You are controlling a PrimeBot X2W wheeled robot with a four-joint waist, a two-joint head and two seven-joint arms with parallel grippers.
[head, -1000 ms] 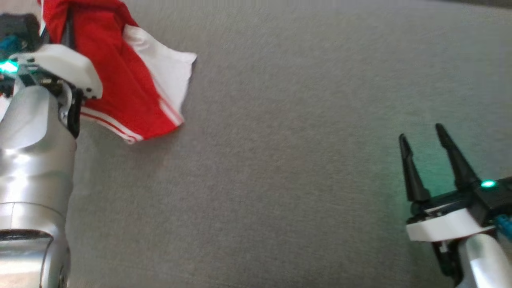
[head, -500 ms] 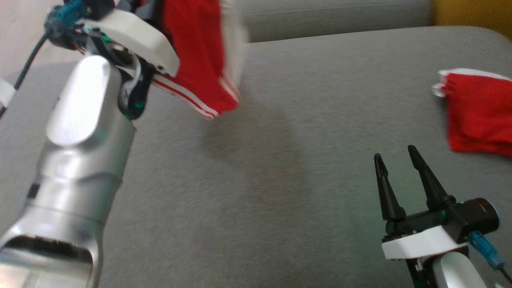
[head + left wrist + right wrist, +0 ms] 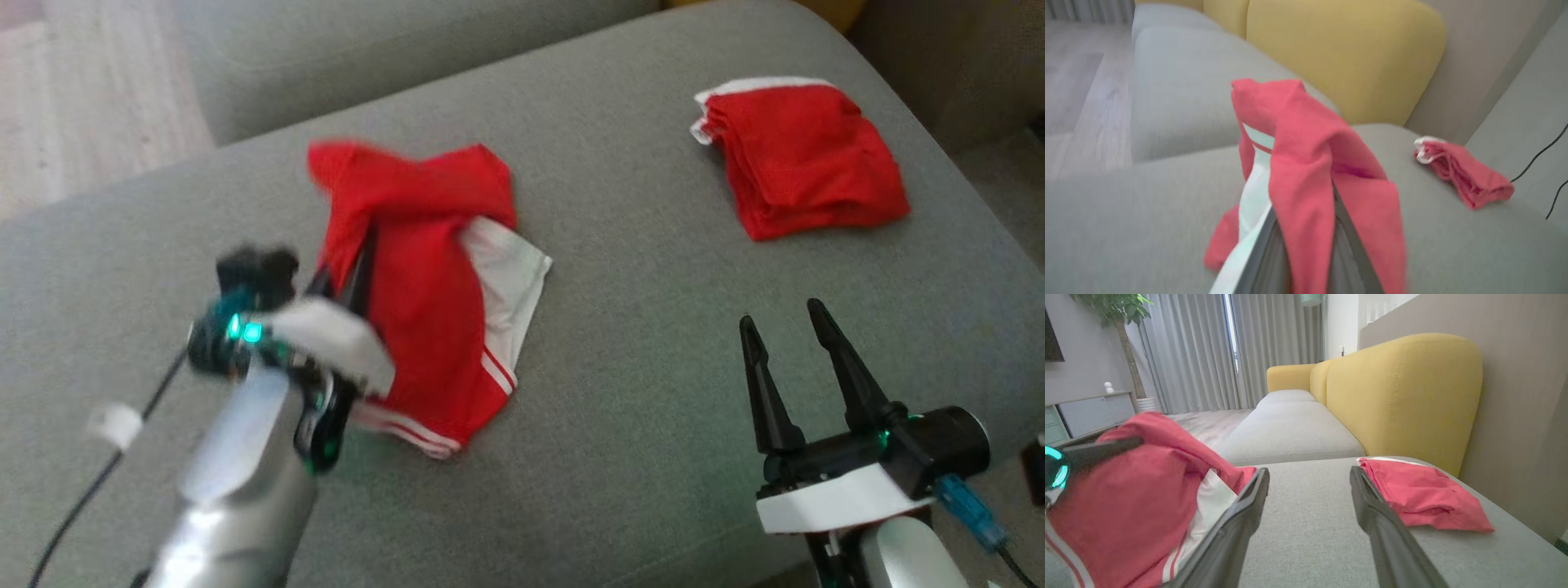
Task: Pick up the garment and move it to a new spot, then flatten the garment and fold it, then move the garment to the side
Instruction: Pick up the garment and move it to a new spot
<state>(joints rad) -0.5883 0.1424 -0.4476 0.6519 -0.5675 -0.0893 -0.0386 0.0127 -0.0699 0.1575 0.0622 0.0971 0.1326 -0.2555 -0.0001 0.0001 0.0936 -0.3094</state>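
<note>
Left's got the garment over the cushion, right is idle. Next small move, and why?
Probably lower the left gripper a little so the garment settles on the cushion before letting go. The garment is bunched and draped over that shut gripper, with bare cushion around it, well apart from the folded pile. The right gripper is open and empty, free to help flatten.

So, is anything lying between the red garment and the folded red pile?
Nothing: in the head view, bare grey cushion runs between the garment and the folded pile.
</note>
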